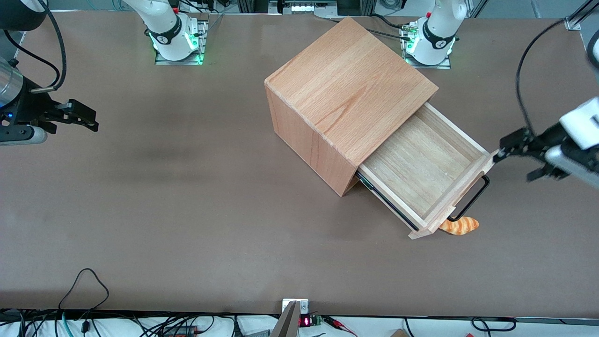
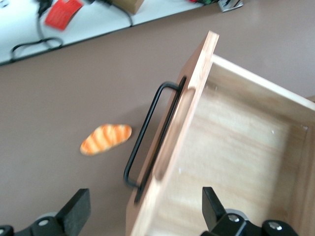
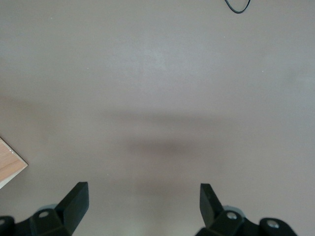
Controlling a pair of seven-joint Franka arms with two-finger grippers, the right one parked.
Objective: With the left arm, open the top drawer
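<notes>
Drawer status: top drawer [image 1: 423, 175] sits well out of cabinet [image 1: 346, 98], mid-surface, so we judge task near done. Claw [image 1: 512, 159] spread wide, holding nothing, just beside handle [image 1: 470, 199]. Bread toy [image 1: 460, 226] below handle.

- A brown table [image 1: 187, 210] fills the scene, matte, with soft shadows.
- Black cables [image 1: 84, 290] trail over its edge nearest the front camera.
- A white surface [image 2: 93, 24] with a red tag [image 2: 61, 12] borders the table.
</notes>
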